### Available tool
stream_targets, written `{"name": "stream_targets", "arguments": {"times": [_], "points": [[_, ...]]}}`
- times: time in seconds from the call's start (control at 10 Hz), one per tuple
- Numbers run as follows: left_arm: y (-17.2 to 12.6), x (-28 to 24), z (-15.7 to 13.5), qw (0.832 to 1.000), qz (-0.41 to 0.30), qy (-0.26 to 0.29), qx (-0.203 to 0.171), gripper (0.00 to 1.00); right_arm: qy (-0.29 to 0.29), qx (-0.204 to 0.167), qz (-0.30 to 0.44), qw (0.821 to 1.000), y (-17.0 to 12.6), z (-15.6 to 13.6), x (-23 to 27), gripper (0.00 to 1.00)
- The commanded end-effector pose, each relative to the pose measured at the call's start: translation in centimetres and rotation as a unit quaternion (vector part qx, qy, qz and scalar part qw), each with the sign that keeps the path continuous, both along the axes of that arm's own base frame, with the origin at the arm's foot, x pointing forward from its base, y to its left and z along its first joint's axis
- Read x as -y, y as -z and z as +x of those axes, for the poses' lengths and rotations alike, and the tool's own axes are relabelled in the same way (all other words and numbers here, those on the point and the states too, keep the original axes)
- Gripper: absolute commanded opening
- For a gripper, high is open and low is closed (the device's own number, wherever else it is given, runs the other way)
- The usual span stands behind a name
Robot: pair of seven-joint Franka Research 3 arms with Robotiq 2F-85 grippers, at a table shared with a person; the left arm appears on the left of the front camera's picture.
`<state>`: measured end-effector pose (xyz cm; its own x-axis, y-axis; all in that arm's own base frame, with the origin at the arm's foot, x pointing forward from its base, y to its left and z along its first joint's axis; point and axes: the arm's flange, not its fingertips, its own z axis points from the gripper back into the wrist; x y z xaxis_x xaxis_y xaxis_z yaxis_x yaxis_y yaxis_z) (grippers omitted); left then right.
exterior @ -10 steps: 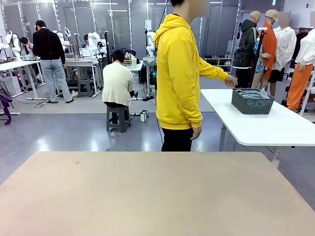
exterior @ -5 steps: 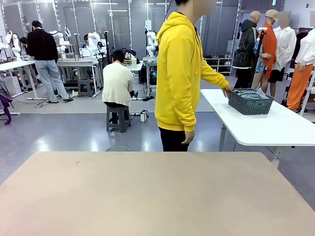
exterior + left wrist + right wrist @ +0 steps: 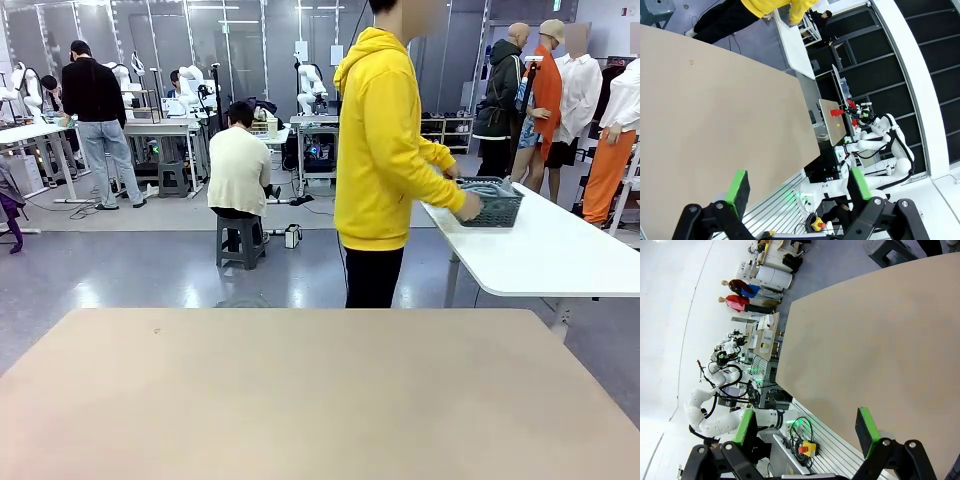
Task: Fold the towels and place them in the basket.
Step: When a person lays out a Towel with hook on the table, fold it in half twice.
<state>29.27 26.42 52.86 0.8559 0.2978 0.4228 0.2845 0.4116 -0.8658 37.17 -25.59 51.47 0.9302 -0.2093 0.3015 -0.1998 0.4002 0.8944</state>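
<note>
Up close, the left tool (image 3: 799,187) hangs with its green pads spread wide and nothing between them, and the right tool (image 3: 806,430) is spread and unloaded in the same way, both above the near edge of the beige surface (image 3: 320,400), which carries no task item. Beyond its far edge, a person (image 3: 390,150) in a yellow hoodie has turned toward the white surface (image 3: 545,262) on the robot's right. A second ago one arm was only stretching out toward the basket (image 3: 490,205); now a hand (image 3: 468,208) grips its near side, and it has slid along that surface toward the person. Pale cloth, probably the towels (image 3: 485,187), is heaped inside it, though at this distance I cannot tell the colours apart. My reading is that the basket is being fetched over for the robot, so folding has not begun and both tools can only wait until the cloth is within reach.
</note>
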Motion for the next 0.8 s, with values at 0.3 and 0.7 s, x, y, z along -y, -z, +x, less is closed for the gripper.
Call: {"name": "stream_targets", "arguments": {"times": [0.3, 0.7], "points": [[-0.35, -0.13, 0.03, 1.000, -0.006, 0.003, 0.004, 1.00, 0.000, 0.000, 0.003, 1.000, -0.07, 0.07, -0.08, 1.00], [-0.35, -0.13, 0.03, 1.000, -0.006, 0.003, 0.004, 1.00, 0.000, 0.000, 0.003, 1.000, -0.07, 0.07, -0.08, 1.00]]}}
